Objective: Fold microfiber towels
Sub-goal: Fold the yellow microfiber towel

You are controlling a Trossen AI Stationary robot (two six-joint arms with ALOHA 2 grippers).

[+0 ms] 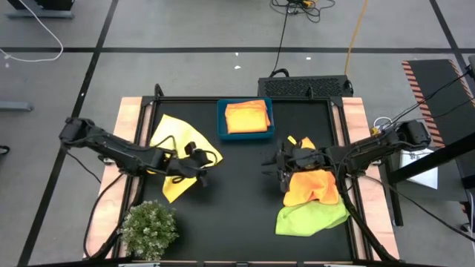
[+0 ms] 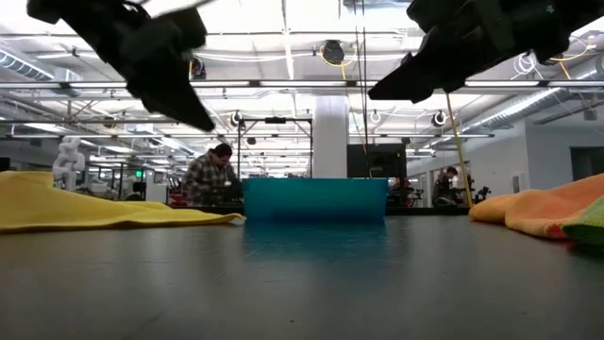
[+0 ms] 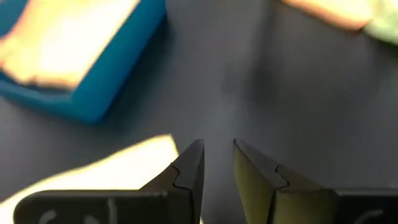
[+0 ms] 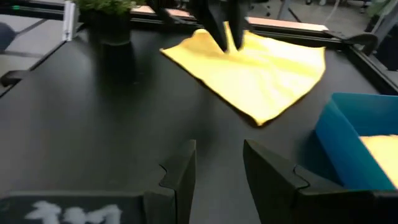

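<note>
Orange towels [image 1: 246, 116] fill blue bin [image 1: 221, 121].

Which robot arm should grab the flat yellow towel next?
Probably the left. The left gripper hovers at the edge of the yellow towel, fingers slightly apart and empty. The right gripper is across the table beside the orange towel.

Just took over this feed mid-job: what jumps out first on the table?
The yellow towel lies spread on the table's left side, with the left hand open and empty above its edge. Opposite, an orange towel and a lime green towel lie heaped by the open right hand. Between them at the back, the blue bin holds folded orange towels.
</note>
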